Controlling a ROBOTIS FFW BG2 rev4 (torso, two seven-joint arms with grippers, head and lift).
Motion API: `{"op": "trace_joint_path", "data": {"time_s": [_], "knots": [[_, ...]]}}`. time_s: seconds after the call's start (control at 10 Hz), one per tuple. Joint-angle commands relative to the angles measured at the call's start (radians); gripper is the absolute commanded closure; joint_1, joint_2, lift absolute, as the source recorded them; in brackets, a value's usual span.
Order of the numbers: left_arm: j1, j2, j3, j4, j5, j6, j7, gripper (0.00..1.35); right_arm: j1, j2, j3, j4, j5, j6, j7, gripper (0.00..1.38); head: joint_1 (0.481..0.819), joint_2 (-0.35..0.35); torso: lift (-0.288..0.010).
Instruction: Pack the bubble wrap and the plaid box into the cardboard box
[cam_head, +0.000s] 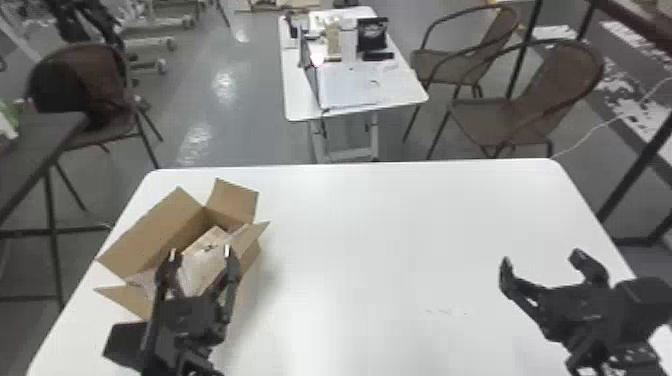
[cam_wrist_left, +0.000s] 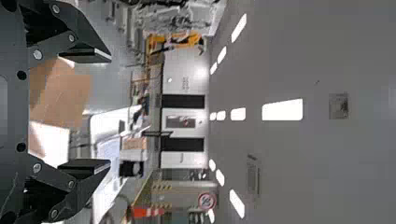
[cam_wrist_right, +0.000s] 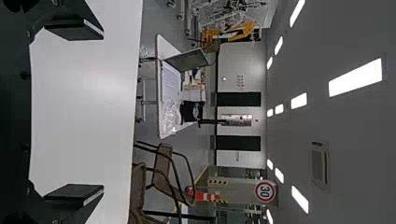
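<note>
The cardboard box (cam_head: 152, 232) stands at the table's left with its flaps spread open. Inside it lies a pale box with dark marks on top, the plaid box (cam_head: 202, 265). Glossy clear material, apparently the bubble wrap (cam_head: 144, 278), shows at the box's near left end. My left gripper (cam_head: 200, 250) is over the near side of the carton, open. In the left wrist view, the left gripper (cam_wrist_left: 110, 111) has nothing between its fingers, and a cardboard flap (cam_wrist_left: 70, 100) appears beyond them. Away at the table's right, my right gripper (cam_head: 541, 256) is open and empty; the right wrist view shows the right gripper (cam_wrist_right: 103, 112) likewise.
The white table (cam_head: 375, 240) stretches between the two arms. Beyond its far edge are a small table (cam_head: 300, 107) with a laptop and other items, and several chairs. A dark table (cam_head: 45, 145) stands to the left.
</note>
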Motion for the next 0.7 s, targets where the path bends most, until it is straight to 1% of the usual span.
{"op": "trace_joint_path", "data": {"time_s": [0.0, 0.1, 0.2, 0.3, 0.4, 0.6], "knots": [[0.073, -0.006, 0.040, -0.038, 0.005, 0.040, -0.029, 0.47, 0.040, 0.000, -0.012, -0.060, 0.020, -0.003, -0.005, 0.14, 0.695, 0.061, -0.018], [0.127, -0.006, 0.057, -0.076, 0.004, 0.074, -0.032, 0.47, 0.066, -0.005, -0.018, -0.113, 0.049, 0.011, -0.003, 0.13, 0.695, 0.063, -0.018], [0.159, -0.006, 0.055, -0.089, -0.001, 0.108, -0.037, 0.47, 0.092, -0.008, -0.018, -0.153, 0.060, 0.029, -0.005, 0.11, 0.695, 0.073, -0.018], [0.161, -0.006, 0.049, -0.089, 0.002, 0.125, -0.043, 0.46, 0.102, -0.003, -0.018, -0.150, 0.053, 0.027, -0.008, 0.07, 0.695, 0.084, -0.018], [0.147, -0.006, 0.048, -0.089, -0.018, 0.126, -0.063, 0.46, 0.101, 0.003, -0.018, -0.138, 0.043, 0.027, -0.006, 0.09, 0.695, 0.085, -0.018], [0.145, -0.006, 0.046, -0.090, -0.019, 0.114, -0.065, 0.46, 0.102, 0.008, -0.017, -0.150, 0.070, 0.026, -0.006, 0.10, 0.695, 0.072, -0.018]]}}
